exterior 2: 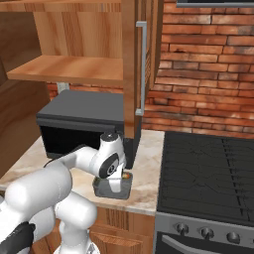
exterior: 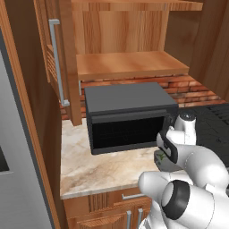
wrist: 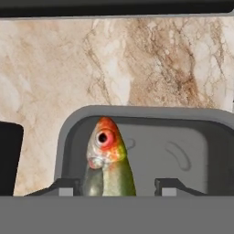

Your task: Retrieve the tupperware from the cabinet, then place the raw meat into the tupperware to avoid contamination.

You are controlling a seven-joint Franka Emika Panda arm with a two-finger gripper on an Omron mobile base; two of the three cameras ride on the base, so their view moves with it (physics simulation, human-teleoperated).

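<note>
- Jaws parted either side of the fish (wrist: 106, 157), releasing it head-up inside the tub (wrist: 192, 151) on the surface (wrist: 68, 68).
- Next I'd lift straight up, clear of the rim.

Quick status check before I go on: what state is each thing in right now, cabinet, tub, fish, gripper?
cabinet: doors open, shelf bare.
tupperware: upright on the marble counter, no lid on.
raw meat: fish inside the tupperware, head showing between the finger tips.
gripper: over the tupperware, jaws apart with a gap beside the fish; a grip cannot be told.
microwave: door shut.
</note>
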